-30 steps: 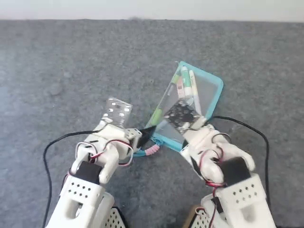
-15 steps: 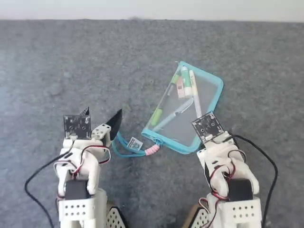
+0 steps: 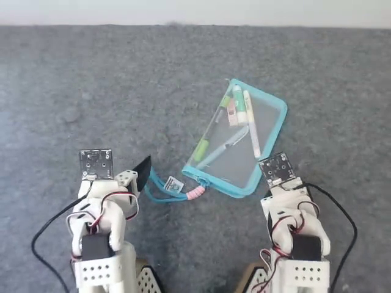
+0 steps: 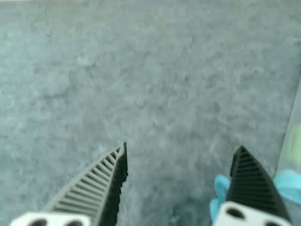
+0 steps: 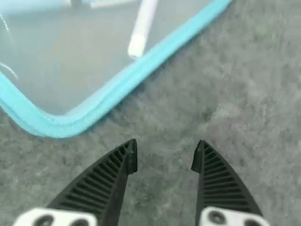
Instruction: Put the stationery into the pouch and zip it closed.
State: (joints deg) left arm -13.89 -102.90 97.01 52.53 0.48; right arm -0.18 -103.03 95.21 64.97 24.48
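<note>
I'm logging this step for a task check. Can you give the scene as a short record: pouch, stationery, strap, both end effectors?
pouch: flat on the mat, zip looks closed
stationery: pens inside the pouch
strap: on the mat, off the pouch's corner
left end effector: open, empty, beside the strap
right end effector: open, empty, just off the pouch's near edge
</note>
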